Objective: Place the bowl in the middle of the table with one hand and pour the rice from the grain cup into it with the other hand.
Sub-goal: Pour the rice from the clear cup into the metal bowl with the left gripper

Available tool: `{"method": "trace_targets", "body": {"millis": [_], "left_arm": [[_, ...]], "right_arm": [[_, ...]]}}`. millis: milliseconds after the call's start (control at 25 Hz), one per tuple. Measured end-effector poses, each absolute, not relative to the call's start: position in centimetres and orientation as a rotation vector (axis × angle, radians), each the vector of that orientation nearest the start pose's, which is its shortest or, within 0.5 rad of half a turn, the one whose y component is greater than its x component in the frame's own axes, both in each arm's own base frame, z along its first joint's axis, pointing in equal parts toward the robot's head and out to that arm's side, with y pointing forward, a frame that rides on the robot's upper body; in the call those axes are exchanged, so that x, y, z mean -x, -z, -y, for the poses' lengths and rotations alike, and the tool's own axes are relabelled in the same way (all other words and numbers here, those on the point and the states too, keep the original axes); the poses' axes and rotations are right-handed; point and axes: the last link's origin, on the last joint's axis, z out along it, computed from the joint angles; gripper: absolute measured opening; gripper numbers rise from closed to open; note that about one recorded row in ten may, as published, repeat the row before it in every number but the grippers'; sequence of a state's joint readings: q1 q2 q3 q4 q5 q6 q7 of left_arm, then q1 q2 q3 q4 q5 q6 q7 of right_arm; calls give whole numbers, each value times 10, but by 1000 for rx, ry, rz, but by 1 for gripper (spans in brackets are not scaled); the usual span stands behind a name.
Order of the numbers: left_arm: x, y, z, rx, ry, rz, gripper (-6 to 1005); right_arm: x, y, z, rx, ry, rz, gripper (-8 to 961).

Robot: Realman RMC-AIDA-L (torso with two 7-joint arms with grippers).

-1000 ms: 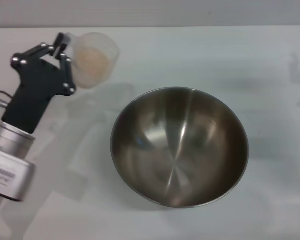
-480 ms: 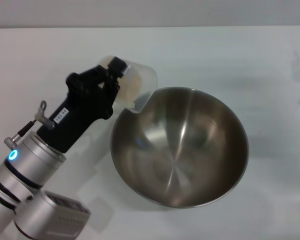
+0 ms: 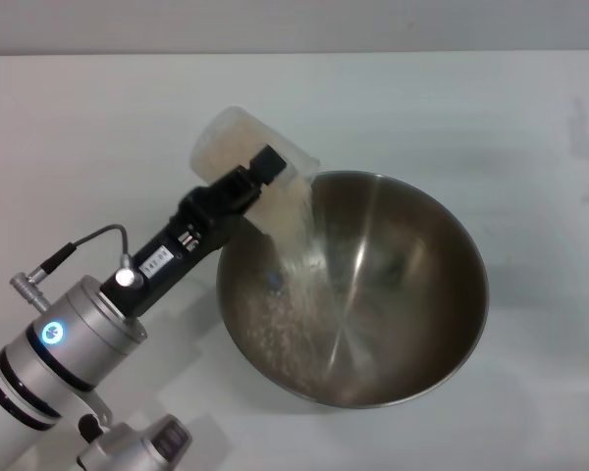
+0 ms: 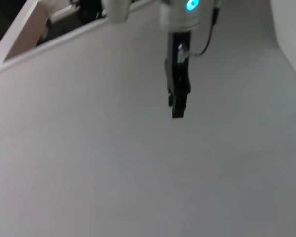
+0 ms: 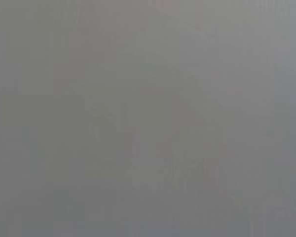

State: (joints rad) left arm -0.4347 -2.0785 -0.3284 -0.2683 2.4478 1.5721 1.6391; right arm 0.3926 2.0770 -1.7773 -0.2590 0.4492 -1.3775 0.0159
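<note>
The steel bowl (image 3: pixel 417 265) stands in the middle of the white table (image 3: pixel 471 108) in the head view. My left gripper (image 3: pixel 263 179) is shut on the clear grain cup (image 3: pixel 234 145), which is tipped steeply with its mouth over the bowl's far-left rim. Rice (image 3: pixel 296 228) streams from the cup down the bowl's inner wall, and grains gather on the bowl's left side (image 3: pixel 280 324). My right gripper (image 4: pixel 178 104) shows far off in the left wrist view, away from the bowl. It is out of the head view.
Bare white table lies around the bowl on all sides. The table's far edge (image 3: pixel 373 52) runs along the top of the head view. The right wrist view shows only plain grey.
My left gripper has carried the cup from the far left to the bowl's rim and rolled it over. The rice, earlier inside the cup, now pours into the bowl.
</note>
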Motion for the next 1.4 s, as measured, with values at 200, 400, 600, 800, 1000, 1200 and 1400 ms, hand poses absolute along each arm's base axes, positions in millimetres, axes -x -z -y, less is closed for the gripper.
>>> {"method": "trace_targets", "body": {"millis": [200, 400, 600, 800, 1000, 1200, 1400], "left_arm": [[225, 82, -254, 1159, 11, -1578, 25], [227, 84, -252, 1089, -37, -1670, 26], [231, 85, -256, 1045, -96, -1738, 26], [234, 90, -258, 1003, -155, -1819, 25], [234, 91, -258, 972, -173, -1851, 24], [234, 90, -259, 994, -162, -1830, 25], [230, 87, -261, 1098, -87, -1718, 26]], "right_arm": [[-302, -40, -334, 1373, -767, -197, 391], [-301, -42, -333, 1368, -769, -183, 391], [-298, -41, -336, 1373, -773, -170, 391], [-296, -42, -343, 1377, -769, -160, 391], [-297, -45, -345, 1365, -757, -163, 391], [-297, -45, -345, 1367, -753, -160, 392], [-294, -42, -351, 1380, -753, -168, 392]]}}
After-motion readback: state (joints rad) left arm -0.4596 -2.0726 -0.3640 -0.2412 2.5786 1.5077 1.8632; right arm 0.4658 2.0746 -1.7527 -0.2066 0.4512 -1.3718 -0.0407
